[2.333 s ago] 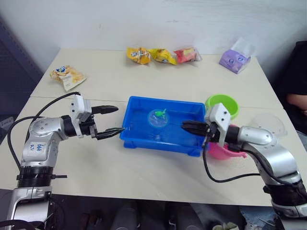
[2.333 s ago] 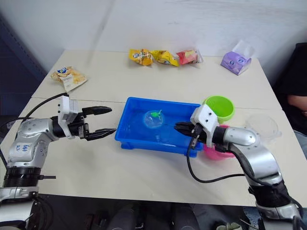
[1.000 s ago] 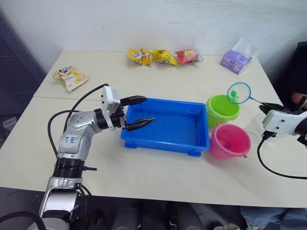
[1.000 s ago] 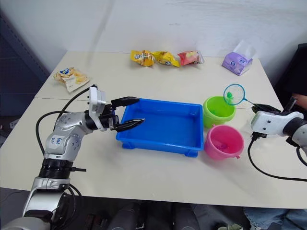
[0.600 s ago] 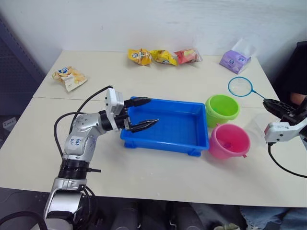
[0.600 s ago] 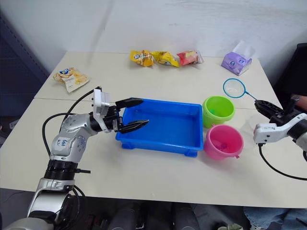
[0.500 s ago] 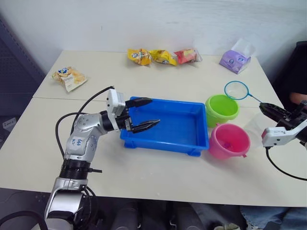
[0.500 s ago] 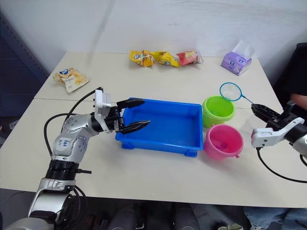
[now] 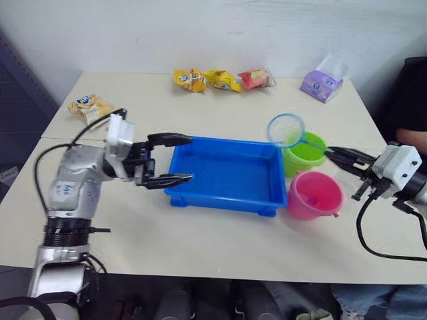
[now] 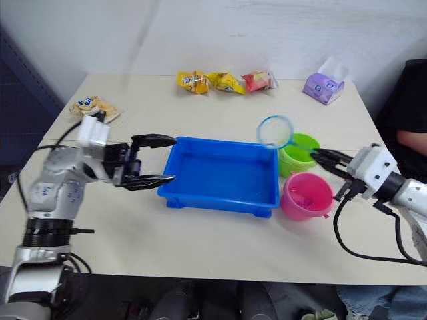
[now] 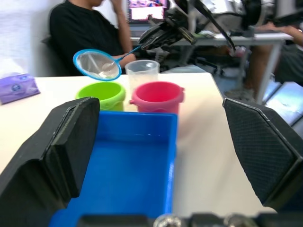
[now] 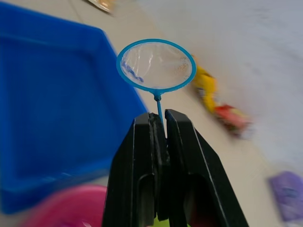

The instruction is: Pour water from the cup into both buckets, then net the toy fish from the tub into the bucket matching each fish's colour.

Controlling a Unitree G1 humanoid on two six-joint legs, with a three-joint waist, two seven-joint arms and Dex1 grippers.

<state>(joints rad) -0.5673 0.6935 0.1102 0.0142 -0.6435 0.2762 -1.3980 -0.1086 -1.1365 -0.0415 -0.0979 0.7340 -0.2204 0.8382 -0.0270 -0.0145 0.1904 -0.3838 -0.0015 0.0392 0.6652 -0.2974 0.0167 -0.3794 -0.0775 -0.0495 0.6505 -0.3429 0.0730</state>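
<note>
Net (image 9: 285, 130) above the green bucket (image 9: 308, 155)
Right gripper (image 9: 333, 155) fingers pinch its handle; left gripper (image 9: 179, 159) fingers spread wide at the tub (image 9: 224, 197).

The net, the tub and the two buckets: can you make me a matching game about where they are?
Things:
1. net
2. tub
3. pink bucket
4. green bucket

Places:
A. nearest the robot's right gripper, near side
B. held up in the air
C. behind the pink one
D. middle of the table, by the open left gripper

Pairs: 1-B, 2-D, 3-A, 4-C
</note>
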